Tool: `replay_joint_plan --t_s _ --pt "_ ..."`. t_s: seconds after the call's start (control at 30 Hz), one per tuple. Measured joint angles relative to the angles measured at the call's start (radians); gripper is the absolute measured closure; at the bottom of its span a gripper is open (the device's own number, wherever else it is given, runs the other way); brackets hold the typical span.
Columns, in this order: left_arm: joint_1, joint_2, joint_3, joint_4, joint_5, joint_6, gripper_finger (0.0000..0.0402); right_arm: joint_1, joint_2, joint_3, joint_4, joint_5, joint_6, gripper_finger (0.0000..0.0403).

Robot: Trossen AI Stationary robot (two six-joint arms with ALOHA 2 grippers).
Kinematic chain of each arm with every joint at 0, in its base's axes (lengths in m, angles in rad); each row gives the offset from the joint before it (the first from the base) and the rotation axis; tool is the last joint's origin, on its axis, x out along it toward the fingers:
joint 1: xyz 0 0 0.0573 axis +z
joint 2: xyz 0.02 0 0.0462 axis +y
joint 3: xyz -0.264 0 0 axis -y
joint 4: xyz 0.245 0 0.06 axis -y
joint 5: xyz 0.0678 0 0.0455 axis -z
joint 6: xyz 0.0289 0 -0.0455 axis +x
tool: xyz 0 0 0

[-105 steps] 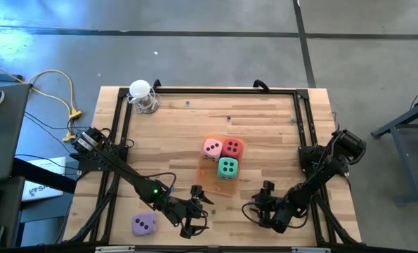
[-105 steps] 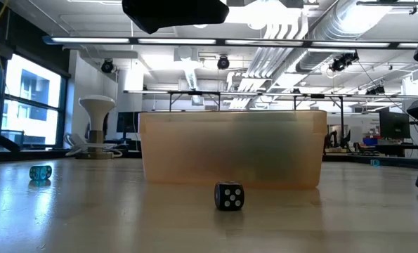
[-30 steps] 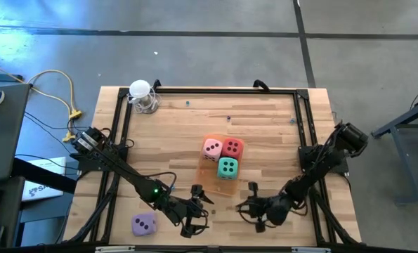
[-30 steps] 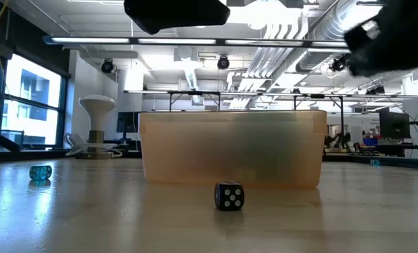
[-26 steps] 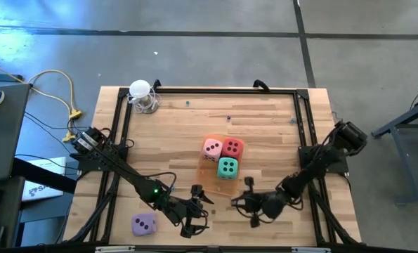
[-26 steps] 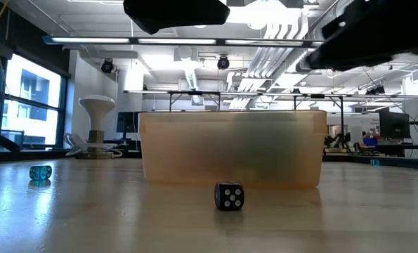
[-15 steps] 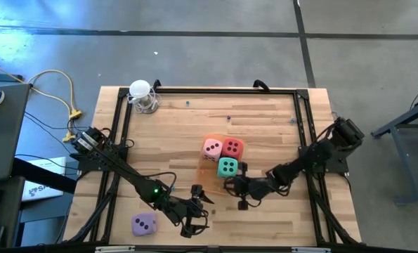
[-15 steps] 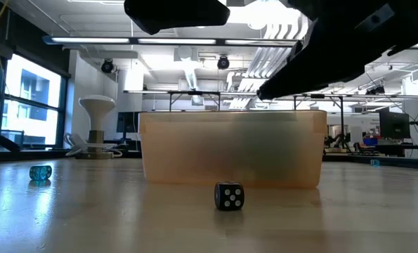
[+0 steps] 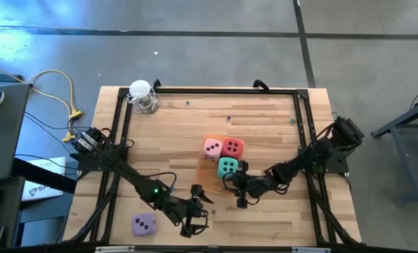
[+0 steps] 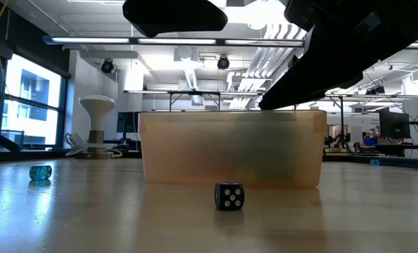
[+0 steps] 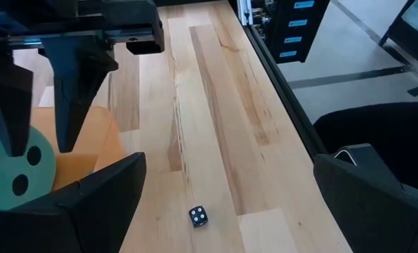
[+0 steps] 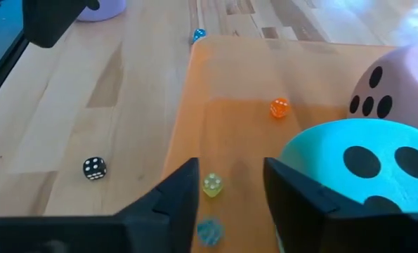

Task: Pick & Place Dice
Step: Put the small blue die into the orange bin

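near centre frame in the high view, the right gripper (image 9: pixel 239 184) hangs with fingers parted beside the soft teal-green die (image 9: pixel 227 167) in the deep translucent orange bin (image 9: pixel 210 176); the left gripper (image 9: pixel 197 207) waits wide open at lower centre, near the lilac-purple die (image 9: pixel 143 224).

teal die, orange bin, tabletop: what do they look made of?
Teal die: likely foam or soft plastic; matte skin, rounded edges, flat dark pips.
Orange bin: translucent plastic, probably; in the low view its wall passes blurred light.
Tabletop: wood planks, light grain and seams visible, satin sheen.
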State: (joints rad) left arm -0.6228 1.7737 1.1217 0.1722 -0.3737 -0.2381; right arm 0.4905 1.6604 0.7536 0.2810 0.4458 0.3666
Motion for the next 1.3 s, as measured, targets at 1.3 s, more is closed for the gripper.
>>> replay_joint_plan --t_s 1.3 --pt "-0.016 0.000 0.000 -0.032 0.015 -0.123 0.0002 0.364 -0.262 0.002 -0.311 0.071 0.325 0.0174"
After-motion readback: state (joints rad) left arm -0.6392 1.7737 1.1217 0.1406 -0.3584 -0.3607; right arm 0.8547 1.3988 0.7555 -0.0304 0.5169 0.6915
